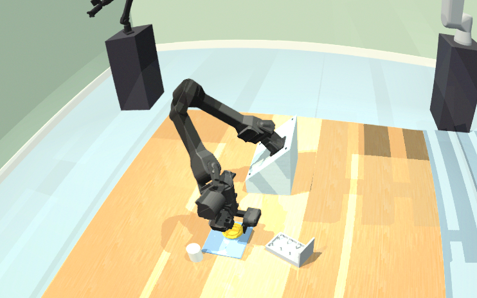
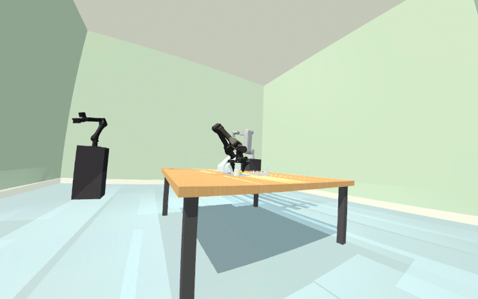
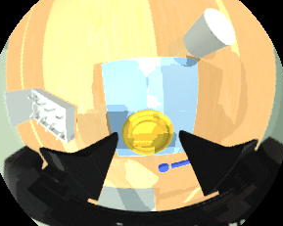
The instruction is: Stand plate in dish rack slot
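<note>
The yellow plate (image 1: 233,230) (image 3: 148,132) lies flat on a light blue mat (image 1: 225,250) (image 3: 181,87), near the edge closest to the arm's base. My gripper (image 1: 236,228) (image 3: 149,133) is open and points down, low over the plate, with one finger on each side of it in the wrist view. The plate is between the fingers; whether the tips touch the mat I cannot tell. The dish rack (image 1: 306,252) (image 3: 17,108) is light grey, with several small pegs and a tall panel at one end. It stands empty beside the mat.
A white cup (image 1: 195,252) (image 2: 236,171) (image 3: 208,35) stands by the mat's corner, opposite the rack. A small blue object (image 3: 164,167) lies behind the plate, partly hidden by a finger. The arm's pale wedge-shaped base (image 1: 275,175) stands farther back on the table (image 2: 267,188).
</note>
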### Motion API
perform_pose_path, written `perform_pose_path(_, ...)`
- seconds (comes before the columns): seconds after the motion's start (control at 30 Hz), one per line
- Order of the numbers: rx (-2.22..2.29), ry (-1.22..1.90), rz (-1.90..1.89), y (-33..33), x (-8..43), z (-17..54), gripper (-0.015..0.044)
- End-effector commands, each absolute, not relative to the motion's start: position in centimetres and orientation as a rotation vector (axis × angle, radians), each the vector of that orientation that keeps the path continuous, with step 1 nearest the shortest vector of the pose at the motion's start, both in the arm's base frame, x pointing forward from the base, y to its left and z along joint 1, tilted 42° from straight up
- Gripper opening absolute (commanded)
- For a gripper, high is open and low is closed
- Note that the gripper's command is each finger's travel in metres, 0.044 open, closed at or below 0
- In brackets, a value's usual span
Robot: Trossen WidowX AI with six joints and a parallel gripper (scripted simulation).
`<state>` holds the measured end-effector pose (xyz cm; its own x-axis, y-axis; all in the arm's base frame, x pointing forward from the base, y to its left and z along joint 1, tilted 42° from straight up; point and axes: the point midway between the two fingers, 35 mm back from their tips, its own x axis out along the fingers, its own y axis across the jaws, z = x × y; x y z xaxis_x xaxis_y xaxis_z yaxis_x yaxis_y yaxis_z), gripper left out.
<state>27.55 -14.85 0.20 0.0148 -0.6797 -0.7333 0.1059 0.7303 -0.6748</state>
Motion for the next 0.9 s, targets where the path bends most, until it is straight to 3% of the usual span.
perform_pose_path(0.0,-0.509,1.444,-0.645,-15.21,27.41,-0.41,0.0400)
perform_pose_path(0.47,-0.511,1.444,-0.646,-15.69,27.36,-0.91,0.0379)
perform_pose_path(0.83,-0.511,1.444,-0.646,-15.69,27.36,-0.91,0.0305)
perform_pose_path(0.87,-0.511,1.444,-0.646,-15.69,27.36,-0.91,0.0279)
